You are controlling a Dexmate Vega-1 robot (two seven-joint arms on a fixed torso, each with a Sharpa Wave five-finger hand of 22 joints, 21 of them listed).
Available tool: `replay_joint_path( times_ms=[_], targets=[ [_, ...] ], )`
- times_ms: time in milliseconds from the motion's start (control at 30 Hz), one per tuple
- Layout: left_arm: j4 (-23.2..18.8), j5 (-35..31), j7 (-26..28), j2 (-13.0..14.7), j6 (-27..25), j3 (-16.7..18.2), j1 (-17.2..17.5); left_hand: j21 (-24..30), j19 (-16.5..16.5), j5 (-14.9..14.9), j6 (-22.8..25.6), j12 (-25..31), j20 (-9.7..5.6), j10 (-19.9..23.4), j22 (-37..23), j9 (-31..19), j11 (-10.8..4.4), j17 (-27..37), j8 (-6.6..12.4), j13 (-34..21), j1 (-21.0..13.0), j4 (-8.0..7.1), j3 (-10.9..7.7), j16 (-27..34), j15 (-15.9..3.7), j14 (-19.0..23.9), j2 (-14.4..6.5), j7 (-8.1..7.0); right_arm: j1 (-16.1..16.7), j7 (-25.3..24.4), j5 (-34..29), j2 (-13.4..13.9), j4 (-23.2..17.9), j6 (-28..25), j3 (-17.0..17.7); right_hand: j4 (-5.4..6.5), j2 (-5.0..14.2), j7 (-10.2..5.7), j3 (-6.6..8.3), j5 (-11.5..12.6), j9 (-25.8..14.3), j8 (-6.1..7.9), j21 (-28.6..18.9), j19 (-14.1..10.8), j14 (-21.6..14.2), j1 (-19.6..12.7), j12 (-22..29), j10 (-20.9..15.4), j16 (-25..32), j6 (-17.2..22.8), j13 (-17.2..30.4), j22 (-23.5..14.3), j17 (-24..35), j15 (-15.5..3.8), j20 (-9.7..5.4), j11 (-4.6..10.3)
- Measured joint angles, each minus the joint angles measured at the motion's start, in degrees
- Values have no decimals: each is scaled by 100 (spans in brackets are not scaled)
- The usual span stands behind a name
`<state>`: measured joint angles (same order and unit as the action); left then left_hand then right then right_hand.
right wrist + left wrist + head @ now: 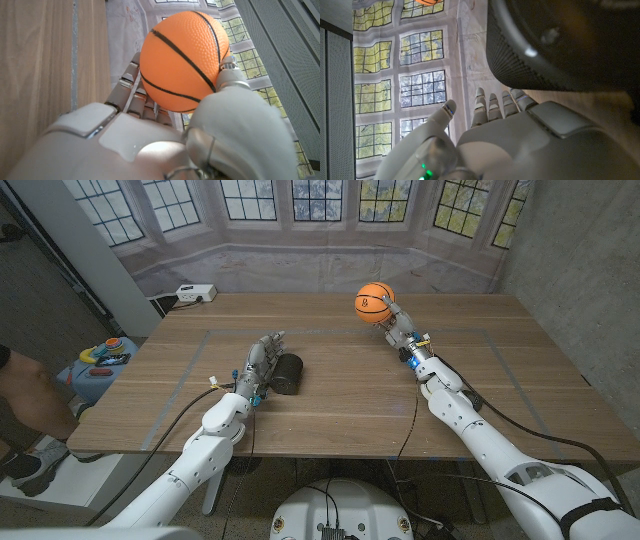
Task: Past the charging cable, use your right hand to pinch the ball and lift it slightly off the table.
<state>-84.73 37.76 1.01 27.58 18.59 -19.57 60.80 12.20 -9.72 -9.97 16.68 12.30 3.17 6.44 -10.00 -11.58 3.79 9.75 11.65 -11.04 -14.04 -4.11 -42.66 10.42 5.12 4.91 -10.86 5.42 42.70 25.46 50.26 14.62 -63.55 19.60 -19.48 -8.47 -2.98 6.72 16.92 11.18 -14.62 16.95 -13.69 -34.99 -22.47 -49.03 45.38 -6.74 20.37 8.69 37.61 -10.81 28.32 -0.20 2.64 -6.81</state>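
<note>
The right hand (397, 326) has its fingers (131, 80) closed around a small orange ball (374, 303), the thumb pressed on one side and the others cupped behind it; in the right wrist view the ball (183, 60) shows a pebbled, rubbery skin crossed by thin black seams like a basketball, and it sits wedged between thumb and fingers. In the head view the ball is toward one o'clock over the wooden surface (340, 415), well toward the far edge; it is held well clear of the wood. The left hand (258, 366) reaches toward one o'clock from its forearm, fingers (492, 106) held straight and close together, thumb apart, gripping nothing; its fingertips lie just beside a dark cylinder (287, 374) at about ten o'clock from the surface's middle. In the left wrist view the cylinder (560, 45) has a rounded body covered in fine black mesh with a smooth darker end. The surface is pale brown wood grain with faint taped lines forming a rectangle. A white power strip (196, 293) lies at its far left corner, around eleven o'clock. Both hands are smooth grey-white plastic with jointed metallic fingers.
</note>
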Motion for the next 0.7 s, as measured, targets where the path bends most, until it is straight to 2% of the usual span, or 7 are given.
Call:
replay_joint_path(
  times_ms=[367,700],
  targets=[
    [100,42,-64,-16,0,2,-68,0,0,0,0,0,0,0,0,0,0,-1,0,0,0,0,0,0,0,0,0,0,-49,-183,-86,-54,73,-37,-4,-65,30,-16,33,-21,-10,88,-92,-302,-357,-247,123,-413,140,425,-120,1,75,-157,-158,147],
    [137,47,-81,-33,-5,2,-88,0,0,0,0,0,0,0,0,0,0,-1,0,0,1,16,16,0,0,0,1,0,-9,-423,-154,-45,-98,-102,-20,-95,-61,-26,63,6,-16,154,-213,-584,-632,-363,188,-713,264,658,-234,2,155,-183,-276,248]
  ],
)
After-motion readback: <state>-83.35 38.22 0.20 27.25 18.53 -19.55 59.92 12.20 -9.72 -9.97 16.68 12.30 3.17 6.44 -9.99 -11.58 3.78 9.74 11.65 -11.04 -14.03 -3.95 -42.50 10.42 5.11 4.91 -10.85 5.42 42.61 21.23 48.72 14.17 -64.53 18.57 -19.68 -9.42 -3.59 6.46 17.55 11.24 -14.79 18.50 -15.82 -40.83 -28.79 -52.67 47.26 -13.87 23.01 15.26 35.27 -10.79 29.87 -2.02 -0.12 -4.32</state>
